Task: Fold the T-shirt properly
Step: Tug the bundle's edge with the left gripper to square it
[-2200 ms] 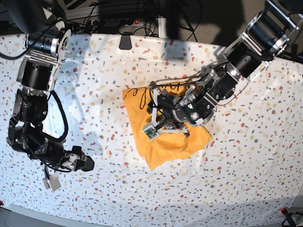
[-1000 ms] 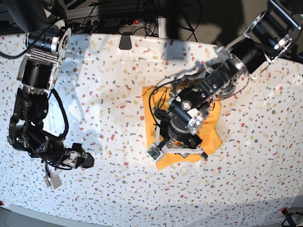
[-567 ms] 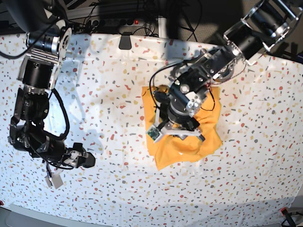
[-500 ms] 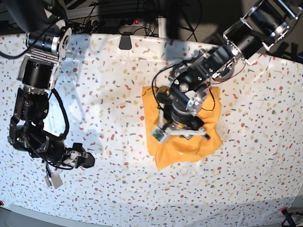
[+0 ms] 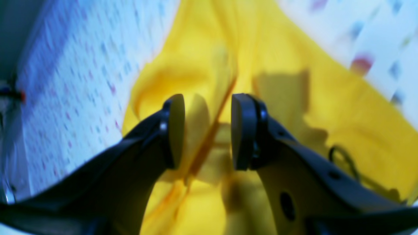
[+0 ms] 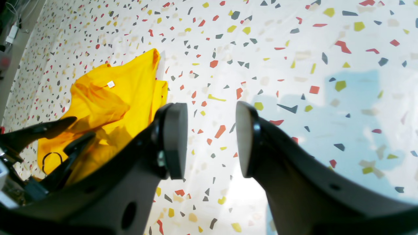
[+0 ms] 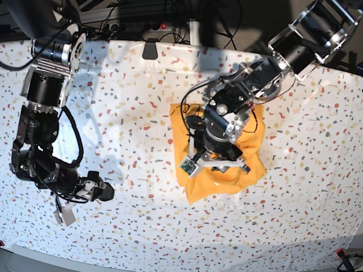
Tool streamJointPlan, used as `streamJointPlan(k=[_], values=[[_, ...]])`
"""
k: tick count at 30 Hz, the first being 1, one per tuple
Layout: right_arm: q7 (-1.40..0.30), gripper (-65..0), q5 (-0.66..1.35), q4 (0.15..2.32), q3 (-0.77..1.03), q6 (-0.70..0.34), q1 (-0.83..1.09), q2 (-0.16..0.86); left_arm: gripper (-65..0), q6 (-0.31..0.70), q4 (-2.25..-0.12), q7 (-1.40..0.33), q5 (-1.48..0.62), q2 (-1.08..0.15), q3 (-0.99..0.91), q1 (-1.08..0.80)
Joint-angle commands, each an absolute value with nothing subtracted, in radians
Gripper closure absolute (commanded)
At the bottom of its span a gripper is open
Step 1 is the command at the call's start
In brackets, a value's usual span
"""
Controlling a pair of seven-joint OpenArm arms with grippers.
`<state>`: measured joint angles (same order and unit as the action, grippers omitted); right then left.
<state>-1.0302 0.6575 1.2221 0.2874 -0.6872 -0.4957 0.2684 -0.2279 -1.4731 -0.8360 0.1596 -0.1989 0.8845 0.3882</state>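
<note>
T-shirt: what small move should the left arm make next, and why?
Probably lower a little and close on the raised crease. The left gripper hangs open above the T-shirt, with a ridge of cloth between its jaws and nothing held. The right gripper waits open over bare table.

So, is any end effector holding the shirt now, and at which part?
Nothing is held. The left end effector is open above the shirt; the right end effector is open over the bare table.
</note>
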Motion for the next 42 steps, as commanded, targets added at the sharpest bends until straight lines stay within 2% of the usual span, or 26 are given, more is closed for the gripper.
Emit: streamJointPlan(k=[1,9,27,42], values=[[-1.011,-24.4,0.681,1.239,0.289,-0.698,-0.529,0.28,-23.0,-0.235,-1.469,-0.811,0.193,-0.195,0.878,0.415],[-1.01,-24.4,0.685,1.239,0.289,-0.698,-0.529,0.28,-23.0,-0.262,-1.278,-0.799,0.213,-0.195,0.878,0.421],[-1.008,-24.4,0.684,1.239,0.289,-0.698,-0.529,0.28,-23.0,-0.47,-1.29,-0.969,0.509,-0.21,0.878,0.46],[-1.011,-24.4,0.684,1.239,0.289,-0.698,-0.529,0.28,-23.0,-0.48,-1.288,-0.978,0.505,-0.295,0.878,0.502]])
